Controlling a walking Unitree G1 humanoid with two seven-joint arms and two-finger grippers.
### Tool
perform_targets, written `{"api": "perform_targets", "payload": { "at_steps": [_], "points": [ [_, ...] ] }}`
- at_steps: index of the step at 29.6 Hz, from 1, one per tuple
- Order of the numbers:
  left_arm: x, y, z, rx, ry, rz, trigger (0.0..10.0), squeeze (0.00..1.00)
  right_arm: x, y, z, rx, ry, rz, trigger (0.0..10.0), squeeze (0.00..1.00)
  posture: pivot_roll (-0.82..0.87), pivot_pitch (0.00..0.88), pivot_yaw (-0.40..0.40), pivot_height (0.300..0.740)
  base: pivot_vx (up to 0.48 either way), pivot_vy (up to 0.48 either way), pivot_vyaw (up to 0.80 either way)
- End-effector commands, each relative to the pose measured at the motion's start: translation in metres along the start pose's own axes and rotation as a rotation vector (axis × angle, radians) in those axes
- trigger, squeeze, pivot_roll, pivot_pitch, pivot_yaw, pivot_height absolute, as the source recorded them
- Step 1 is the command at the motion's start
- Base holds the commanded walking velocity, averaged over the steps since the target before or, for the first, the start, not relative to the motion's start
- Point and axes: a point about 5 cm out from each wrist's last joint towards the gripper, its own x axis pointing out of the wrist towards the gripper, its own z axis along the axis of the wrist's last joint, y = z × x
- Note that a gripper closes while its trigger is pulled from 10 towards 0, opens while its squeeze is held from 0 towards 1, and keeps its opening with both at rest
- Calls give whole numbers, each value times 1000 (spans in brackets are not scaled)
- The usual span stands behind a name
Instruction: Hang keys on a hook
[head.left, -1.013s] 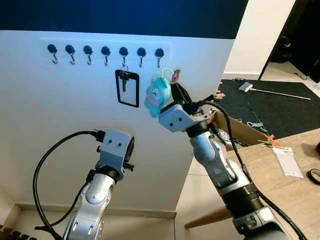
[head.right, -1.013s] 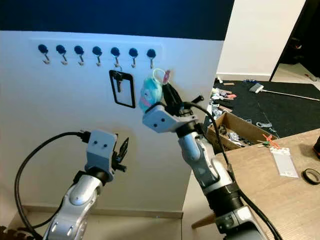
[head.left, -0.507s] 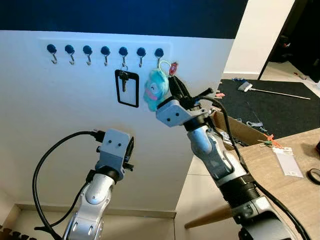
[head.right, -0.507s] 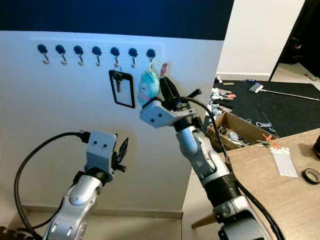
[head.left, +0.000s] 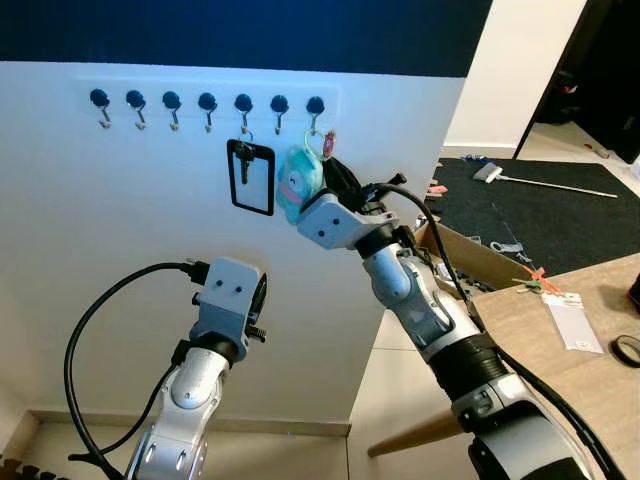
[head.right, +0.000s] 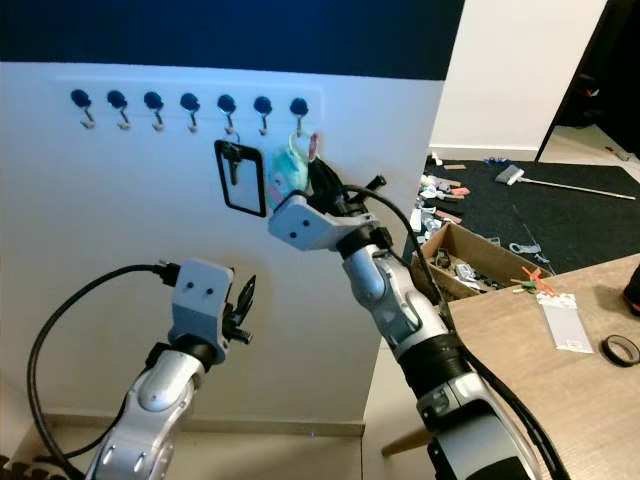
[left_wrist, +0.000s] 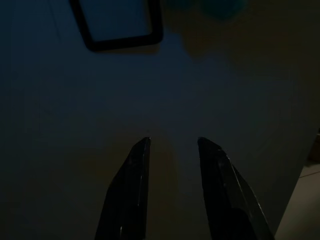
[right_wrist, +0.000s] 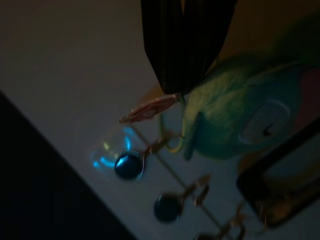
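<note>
A row of several blue-knobbed hooks (head.left: 207, 103) runs along the white wall. My right gripper (head.left: 331, 168) is raised to the rightmost hook (head.left: 315, 108) and is shut on the keys' ring. The keys' turquoise plush charm (head.left: 296, 183) hangs against the wall, with a pink tag (right_wrist: 150, 107) at the ring. In the right wrist view the ring lies close beside the hook's knob (right_wrist: 128, 166); I cannot tell whether it is over the hook. My left gripper (left_wrist: 172, 142) is open and empty, held low in front of the wall (head.left: 257, 300).
A black rectangular holder with a key (head.left: 251, 177) hangs from the fifth hook. To the right are an open cardboard box (head.left: 480, 262), a dark rug (head.left: 560, 215) and a wooden table (head.left: 560, 350) carrying a tag (head.left: 570, 322) and a black ring (head.left: 630, 350).
My right gripper has moved left toward the wall, carrying the plush charm and ring to the rightmost hook. The left arm has not moved.
</note>
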Motion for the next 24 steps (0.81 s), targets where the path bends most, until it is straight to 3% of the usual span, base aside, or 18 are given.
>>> {"api": "perform_targets", "payload": {
  "at_steps": [1, 4, 5, 6, 9, 10, 16, 17, 18, 20, 21, 23, 24],
  "points": [
    [-3, -3, -3, -12, 18, -1, 10000, 0, -2, 8, -4, -1, 25, 47, 10000, 0, 149, 128, -8, 740, 0, 0, 0],
    [-3, -3, -3, -13, 18, -2, 10000, 0, -5, 10, -6, 12, 32, 49, 10000, 0, 148, 128, -9, 740, 0, 0, 0],
    [-3, -4, -3, -13, 19, -2, 10000, 0, -7, 10, -6, 28, 30, 41, 10000, 843, 148, 128, -9, 740, 0, 0, 0],
    [-3, -4, -3, -14, 19, -2, 10000, 0, -8, 9, -4, 46, 22, 23, 10000, 1000, 146, 131, -7, 740, 0, 0, 0],
    [-3, -5, -3, -14, 20, -4, 10000, 0, -12, 3, 3, 64, -39, -48, 10000, 1000, 144, 131, -7, 740, 0, 0, 0],
    [-3, -5, -3, -14, 21, -4, 10000, 0, -14, 1, 6, 72, -60, -65, 10000, 0, 145, 132, -7, 740, 0, 0, 0],
    [-4, -5, -3, -13, 22, -3, 10000, 0, -28, 0, 8, 174, -74, -104, 10000, 0, 147, 138, -10, 740, 0, 0, 0],
    [-6, -4, -4, -12, 26, -2, 10000, 0, -47, 9, -3, 311, 22, -112, 10000, 0, 148, 140, -14, 740, 0, 0, 0],
    [-6, -4, -4, -12, 26, -2, 10000, 0, -47, 9, -3, 311, 22, -112, 10000, 0, 148, 140, -14, 740, 0, 0, 0],
    [-8, -4, -6, -10, 31, 2, 10000, 0, -80, 31, -22, 461, 199, -78, 10000, 0, 150, 142, -18, 740, 0, 0, 0],
    [-8, -4, -6, -10, 31, 2, 10000, 0, -80, 31, -22, 461, 199, -78, 10000, 0, 150, 142, -18, 740, 0, 0, 0],
    [-9, -3, -7, -9, 36, 4, 10000, 0, -128, 58, -49, 651, 478, -86, 10000, 0, 147, 142, -19, 740, 0, 0, 0],
    [-10, -3, -8, -8, 37, 4, 10000, 0, -151, 65, -56, 699, 569, -106, 10000, 0, 145, 142, -19, 740, 0, 0, 0]
  ]
}}
